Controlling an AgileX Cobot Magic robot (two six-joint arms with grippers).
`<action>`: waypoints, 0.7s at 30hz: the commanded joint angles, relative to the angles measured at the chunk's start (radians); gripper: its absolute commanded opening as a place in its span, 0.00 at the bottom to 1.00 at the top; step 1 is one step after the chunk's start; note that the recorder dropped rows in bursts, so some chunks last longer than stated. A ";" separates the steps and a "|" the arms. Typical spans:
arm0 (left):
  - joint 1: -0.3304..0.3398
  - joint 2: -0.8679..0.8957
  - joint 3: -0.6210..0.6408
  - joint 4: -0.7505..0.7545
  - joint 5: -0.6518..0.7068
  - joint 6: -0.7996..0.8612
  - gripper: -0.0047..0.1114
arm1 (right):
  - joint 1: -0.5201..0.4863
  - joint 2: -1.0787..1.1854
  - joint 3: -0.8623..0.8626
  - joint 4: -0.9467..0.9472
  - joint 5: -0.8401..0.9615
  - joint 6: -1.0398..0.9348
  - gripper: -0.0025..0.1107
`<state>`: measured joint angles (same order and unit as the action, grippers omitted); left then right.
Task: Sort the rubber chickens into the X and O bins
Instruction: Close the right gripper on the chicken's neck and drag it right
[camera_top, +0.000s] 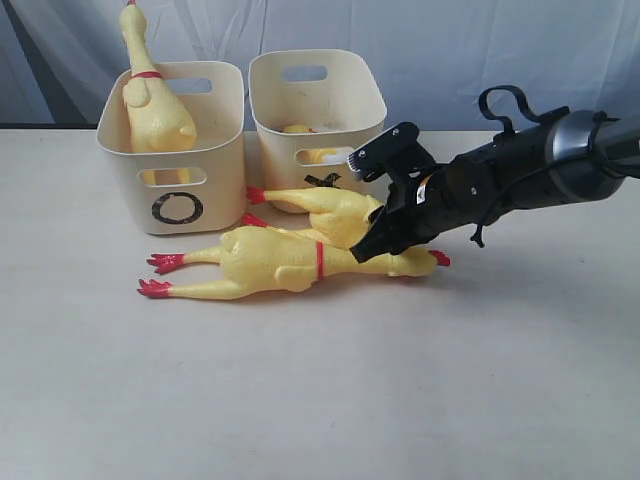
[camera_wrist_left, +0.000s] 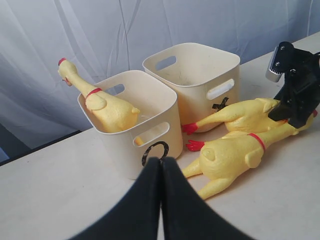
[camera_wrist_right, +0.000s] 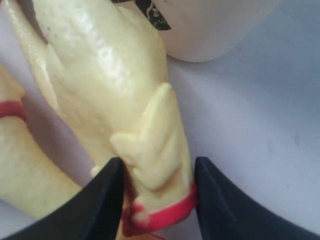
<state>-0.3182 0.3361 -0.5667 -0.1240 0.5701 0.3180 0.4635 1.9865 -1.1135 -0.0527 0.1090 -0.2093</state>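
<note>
Nearest to the exterior camera lies a long yellow rubber chicken with bumpy skin and red feet, the front chicken (camera_top: 285, 262), flat on the pale table (camera_top: 420, 390); its head is just beside the right gripper (camera_top: 376, 236), its feet point away from it. Just behind it lies a second yellow rubber chicken, the rear chicken (camera_top: 335, 212), also on the table. Two black fingers (camera_wrist_right: 95, 210) of the right gripper stand on both sides of its red neck band and are closing, but this gripper is not yet clamped on the rear chicken. Just beyond the right gripper stands a cream plastic tub with rounded corners and a black X, the X bin (camera_top: 330, 100). Farther from this gripper stands the matching cream tub with a black O, the O bin (camera_top: 218, 185); a third chicken (camera_top: 155, 110), yellow rubber too, stands in it with its head above the rim. Well apart, the left gripper (camera_wrist_left: 161, 162) has its black fingers pressed together with nothing between them.
</note>
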 joint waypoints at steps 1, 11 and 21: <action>-0.005 -0.010 0.004 0.005 -0.011 -0.001 0.04 | -0.002 0.001 0.001 -0.047 0.018 0.000 0.23; -0.005 -0.010 0.004 0.005 -0.011 -0.001 0.04 | -0.002 -0.007 0.001 -0.115 0.058 -0.053 0.01; -0.005 -0.010 0.004 0.005 -0.011 -0.002 0.04 | -0.002 -0.064 0.001 -0.122 0.129 -0.201 0.01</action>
<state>-0.3182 0.3361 -0.5667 -0.1240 0.5701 0.3180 0.4635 1.9462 -1.1135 -0.1579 0.1990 -0.3492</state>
